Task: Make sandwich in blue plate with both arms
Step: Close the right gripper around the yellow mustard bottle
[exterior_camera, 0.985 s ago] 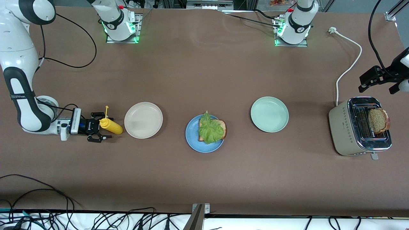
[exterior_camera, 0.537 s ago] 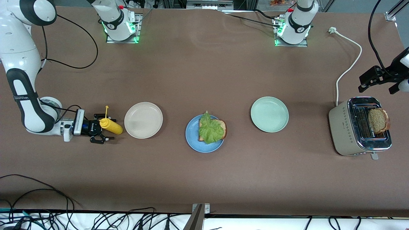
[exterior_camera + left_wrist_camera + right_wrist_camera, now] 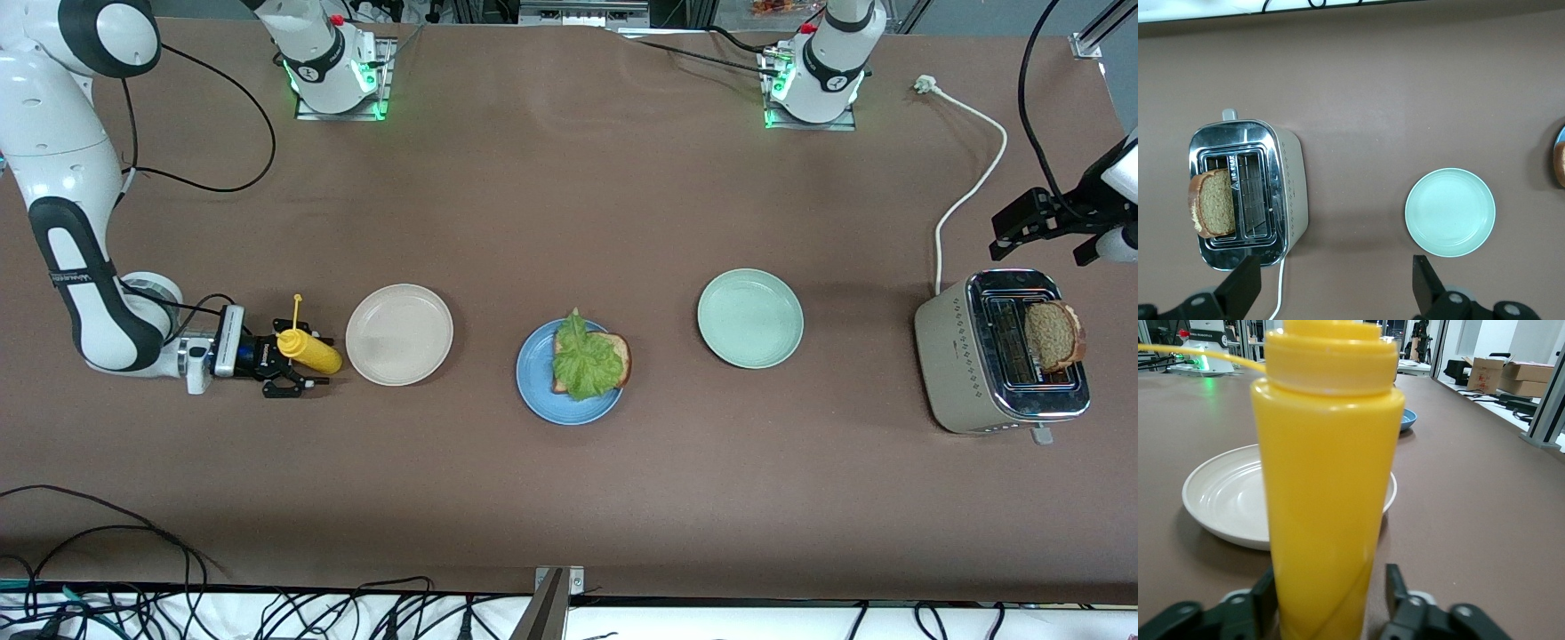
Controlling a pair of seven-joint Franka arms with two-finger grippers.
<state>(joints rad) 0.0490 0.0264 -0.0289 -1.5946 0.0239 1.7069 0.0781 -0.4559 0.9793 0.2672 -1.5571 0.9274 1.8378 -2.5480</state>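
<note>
The right claw (image 3: 298, 360) sits low at the yellow bottle (image 3: 308, 350), fingers on both sides of it but not clenched, beside the beige plate (image 3: 399, 334). The left claw (image 3: 1331, 293) hangs released over the toaster (image 3: 996, 351). The blue plate (image 3: 542, 396) holds bread (image 3: 621, 354) under lettuce (image 3: 585, 363) at mid bench (image 3: 569, 196).

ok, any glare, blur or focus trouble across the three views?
Front view: even light, green LED glow at both arm bases, soft sheen on the toaster. Left wrist view: sharp, faint shadows. Right wrist view: mustard bottle fills the frame, slightly soft; beige plate has mild glare.
</note>
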